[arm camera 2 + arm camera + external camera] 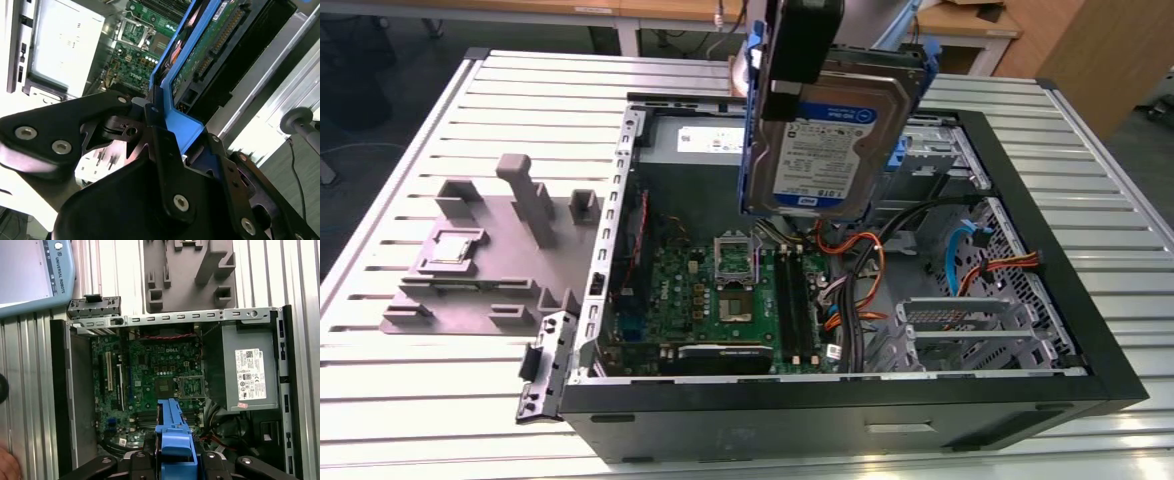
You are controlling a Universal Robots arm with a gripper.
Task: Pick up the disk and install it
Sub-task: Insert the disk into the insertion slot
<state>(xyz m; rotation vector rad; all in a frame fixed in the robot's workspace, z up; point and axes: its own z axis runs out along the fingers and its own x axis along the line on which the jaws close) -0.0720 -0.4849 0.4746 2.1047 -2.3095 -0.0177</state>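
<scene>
Exterior view, upper centre of the frame: the black jaws clench the blue-railed, silver-grey rectangular disk (834, 140) upright above the open black computer case (854, 410), so a good carry probably means steady travel clear of the orange cables (874, 255).

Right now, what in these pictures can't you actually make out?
- Exterior view: the gripper runs off the top edge and covers the upper part of the disk; the disk hides part of the case behind it.
- First wrist view: the disk is edge-on, its label out of sight.
- Second wrist view: the gripper and disk leave just a patch of motherboard visible.
</scene>
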